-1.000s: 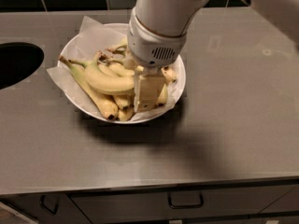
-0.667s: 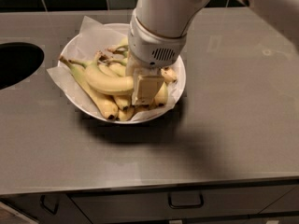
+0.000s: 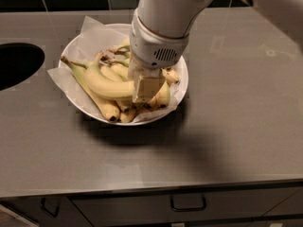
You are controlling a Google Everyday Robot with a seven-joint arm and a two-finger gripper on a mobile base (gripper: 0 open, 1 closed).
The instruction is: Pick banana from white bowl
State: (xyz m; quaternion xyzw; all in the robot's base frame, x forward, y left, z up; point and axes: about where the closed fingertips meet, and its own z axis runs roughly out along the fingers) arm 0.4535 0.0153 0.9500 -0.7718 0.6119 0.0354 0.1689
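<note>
The hand (image 3: 147, 86), grip unclear, rests on the banana (image 3: 106, 85) among slimmer bananas (image 3: 107, 109) in the white bowl (image 3: 185, 82).

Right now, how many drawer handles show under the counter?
2. The centre handle is below the white bowl; the left handle is near the bottom-left corner. More may lie outside the frame. The gripper is down inside the bowl.

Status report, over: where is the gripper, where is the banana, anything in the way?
Gripper down in white bowl, at one end of banana. Banana lies atop slimmer bananas, packed close.
</note>
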